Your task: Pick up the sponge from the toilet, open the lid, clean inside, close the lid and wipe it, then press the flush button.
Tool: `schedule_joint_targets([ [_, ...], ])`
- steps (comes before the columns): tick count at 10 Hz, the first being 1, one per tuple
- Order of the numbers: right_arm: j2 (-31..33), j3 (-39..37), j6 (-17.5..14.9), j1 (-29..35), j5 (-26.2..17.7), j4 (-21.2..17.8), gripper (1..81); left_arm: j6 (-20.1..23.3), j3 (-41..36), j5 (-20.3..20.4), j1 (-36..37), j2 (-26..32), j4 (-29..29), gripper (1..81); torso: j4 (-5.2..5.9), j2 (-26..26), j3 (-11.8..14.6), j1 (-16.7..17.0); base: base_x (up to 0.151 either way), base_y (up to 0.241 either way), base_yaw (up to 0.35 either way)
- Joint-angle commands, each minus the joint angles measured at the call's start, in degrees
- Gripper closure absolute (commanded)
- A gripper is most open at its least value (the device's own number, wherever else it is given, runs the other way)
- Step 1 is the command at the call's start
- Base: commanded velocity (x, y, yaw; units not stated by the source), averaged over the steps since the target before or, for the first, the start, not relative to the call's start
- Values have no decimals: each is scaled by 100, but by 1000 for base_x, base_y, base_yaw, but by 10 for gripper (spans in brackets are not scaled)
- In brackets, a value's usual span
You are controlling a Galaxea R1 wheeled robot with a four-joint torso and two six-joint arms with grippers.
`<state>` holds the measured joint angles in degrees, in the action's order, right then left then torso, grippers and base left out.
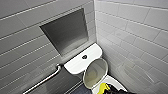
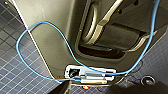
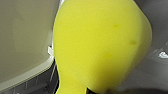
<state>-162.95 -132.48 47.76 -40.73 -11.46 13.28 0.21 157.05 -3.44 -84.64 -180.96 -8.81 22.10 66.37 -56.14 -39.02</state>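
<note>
The white toilet (image 1: 75, 65) stands in a tiled corner, with the dark round flush button (image 1: 84, 57) in the middle of its tank top. The lid (image 1: 96, 71) stands raised against the tank, its pale underside facing me. Just in front of it, over the bowl rim (image 1: 117, 84), is the bright yellow sponge (image 1: 103, 87), with my dark right gripper (image 1: 110, 91) shut on it. In the right wrist view the squeezed sponge (image 3: 100, 45) looms large beside a pale curved toilet surface (image 3: 25, 37). The left wrist view shows nothing held.
A chrome grab bar (image 1: 45, 80) runs along the left wall below a recessed steel niche (image 1: 66, 31). The white tiled right wall (image 1: 135, 37) is close to the toilet. The left wrist view shows dark floor tiles (image 2: 15, 70), a blue cable (image 2: 37, 27) and a floor drain (image 2: 147, 80).
</note>
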Motion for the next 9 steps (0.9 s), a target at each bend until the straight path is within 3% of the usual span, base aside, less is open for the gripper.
schedule_joint_targets([
  [1, -371, -302, 138, 307, 91, -168, 811, 23, 1, -509, -128, 24, 64, 10, 0, 0, 0, 0, 0, 0, 0],
  [4, -295, 36, 66, -107, 56, -63, 811, 23, 1, -509, -128, 24, 55, 10, 0, 0, 0, 0, 0, 0, 0],
  [6, 296, 900, 66, -361, 118, 413, 811, 23, 1, -509, -119, 24, 55, 10, 0, 0, 0, 0, 0, 0, 0],
  [9, 866, 1461, 66, -678, 574, 842, 811, 23, 1, -509, -119, 24, 55, 10, 0, 0, 0, 0, 0, 0, 0],
])
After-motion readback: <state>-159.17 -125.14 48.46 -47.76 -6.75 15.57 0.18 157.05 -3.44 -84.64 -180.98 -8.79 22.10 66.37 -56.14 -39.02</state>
